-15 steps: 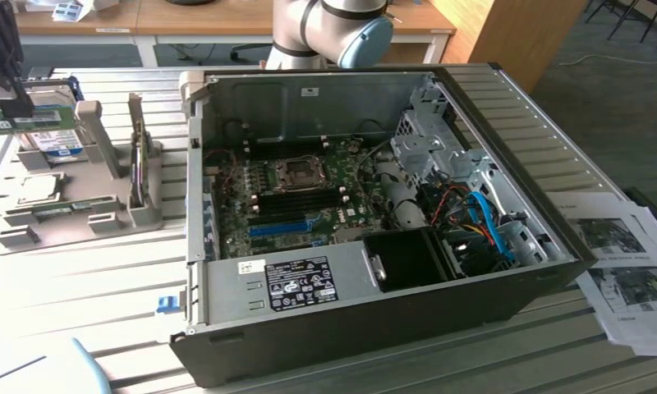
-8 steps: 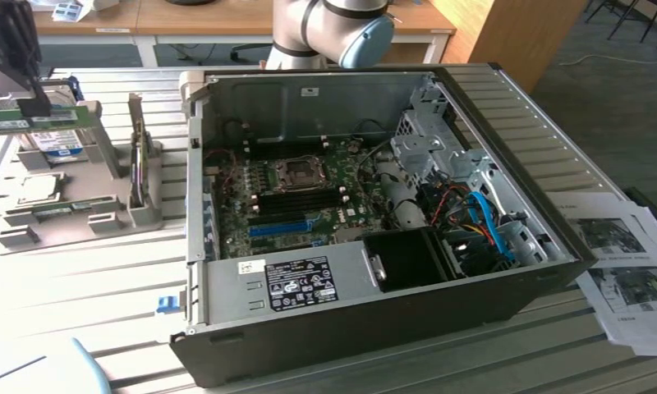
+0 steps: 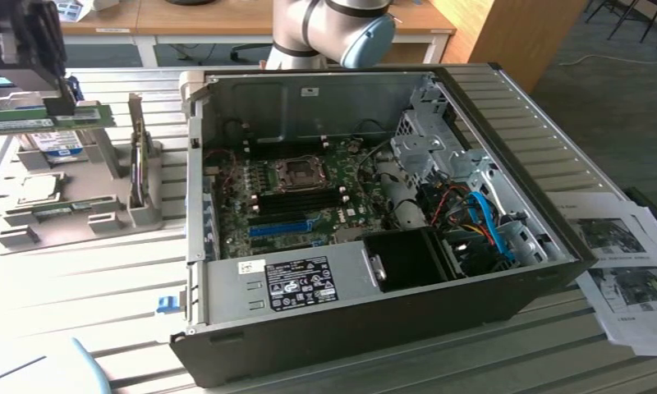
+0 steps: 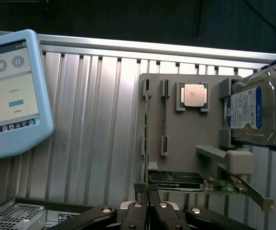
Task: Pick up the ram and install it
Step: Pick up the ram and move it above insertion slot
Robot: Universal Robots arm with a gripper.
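Note:
The ram (image 3: pixel 43 123) is a long green stick held level above the grey parts holder (image 3: pixel 88 201) at the exterior view's left. My gripper (image 3: pixel 60 105) is shut on its upper edge. In the wrist view the ram (image 4: pixel 146 139) shows edge-on as a thin line running out from my gripper (image 4: pixel 146 189), whose two fingertips press together on it. The open computer case (image 3: pixel 526 205) lies on its side in the middle of the table. Its motherboard (image 3: pixel 296 197) faces up, with dark memory slots (image 3: pixel 296 203) just below the CPU socket (image 3: pixel 299 171).
On the holder (image 4: pixel 185 139) are a second green stick (image 4: pixel 165 120), a CPU (image 4: pixel 194 95), a hard drive (image 4: pixel 252 112) and an expansion card (image 4: pixel 176 179). A teach pendant (image 4: pixel 13 91) lies on the ribbed table. Papers (image 3: pixel 624 263) lie beside the case. A blue slot (image 3: pixel 279 228) crosses the motherboard.

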